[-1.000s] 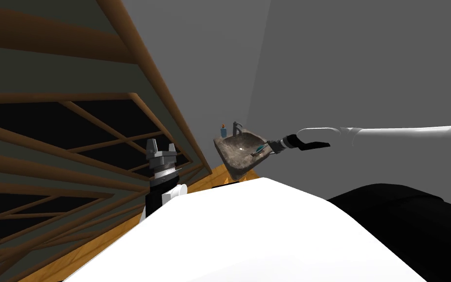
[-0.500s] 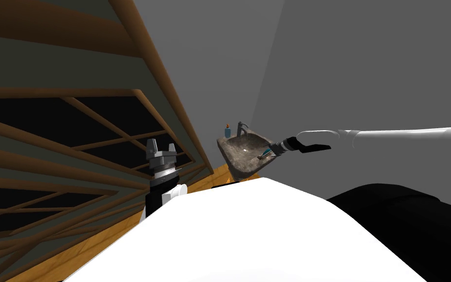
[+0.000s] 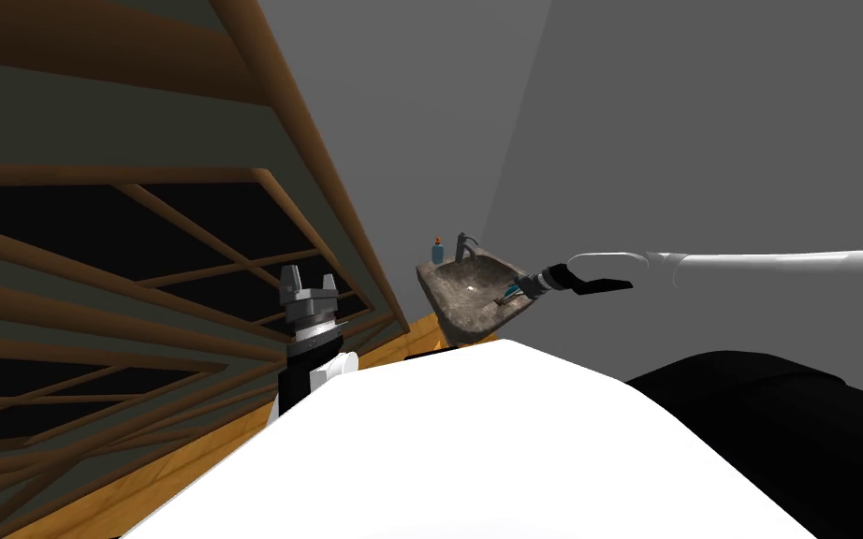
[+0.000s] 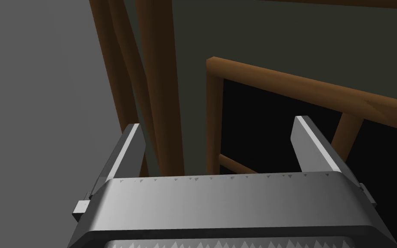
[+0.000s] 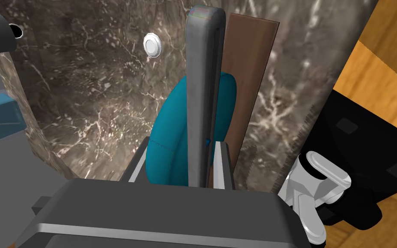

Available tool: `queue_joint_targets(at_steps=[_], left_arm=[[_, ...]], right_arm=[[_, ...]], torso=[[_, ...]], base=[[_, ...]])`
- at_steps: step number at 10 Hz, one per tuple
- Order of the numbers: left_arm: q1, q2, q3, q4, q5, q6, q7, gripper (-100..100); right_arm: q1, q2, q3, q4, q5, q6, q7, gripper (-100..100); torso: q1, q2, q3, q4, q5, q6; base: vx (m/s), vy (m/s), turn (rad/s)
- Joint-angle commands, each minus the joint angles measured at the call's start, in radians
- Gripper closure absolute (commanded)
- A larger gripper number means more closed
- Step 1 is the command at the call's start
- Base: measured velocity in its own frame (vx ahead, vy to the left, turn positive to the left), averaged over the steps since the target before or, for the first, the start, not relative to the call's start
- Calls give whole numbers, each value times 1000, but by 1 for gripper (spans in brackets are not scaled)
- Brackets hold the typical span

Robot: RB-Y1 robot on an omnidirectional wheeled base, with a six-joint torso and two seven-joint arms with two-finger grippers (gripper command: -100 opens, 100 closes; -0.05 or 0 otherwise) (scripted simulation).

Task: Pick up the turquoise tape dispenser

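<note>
Two grippers, one target.

Head view: the sink [image 3: 458, 304] is at frame centre. The teal dispenser [image 3: 511, 294] is at the sink's right rim, at the right gripper [image 3: 506, 298], whose arm comes from the right edge. The left gripper [image 3: 308, 278] is left of centre, well apart from the sink, so the right arm is the nearer.

Left wrist view: the fingers [image 4: 126, 150] are spread wide and hold nothing.

Right wrist view: the dispenser [image 5: 167, 142] lies between the fingers [image 5: 221, 163], which are narrow-set and pinch its sides. Its long axis appears to run outward along them, over the marbled bowl [image 5: 85, 99].

Judgement: grasp made, and a lift clear of the bowl remains.
</note>
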Motion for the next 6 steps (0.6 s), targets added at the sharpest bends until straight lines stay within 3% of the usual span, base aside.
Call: queue_joint_targets(at_steps=[1,2,3,4,6], left_arm=[[0,0,0,0,0,0,0,0],[0,0,0,0,0,0,0,0],[0,0,0,0,0,0,0,0],[0,0,0,0,0,0,0,0],[0,0,0,0,0,0,0,0]], right_arm=[[0,0,0,0,0,0,0,100],[0,0,0,0,0,0,0,100],[0,0,0,0,0,0,0,0],[8,-30,-27,-6,-23,-12,-5,100],[7,-30,-30,-2,-26,-15,0,100]], torso=[[0,0,0,0,0,0],[0,0,0,0,0,0],[0,0,0,0,0,0],[0,0,0,0,0,0],[-2,4,3,1,0,1]], base=[[0,0,0],[0,0,0],[0,0,0],[-36,-15,-110],[-37,-22,-48]])
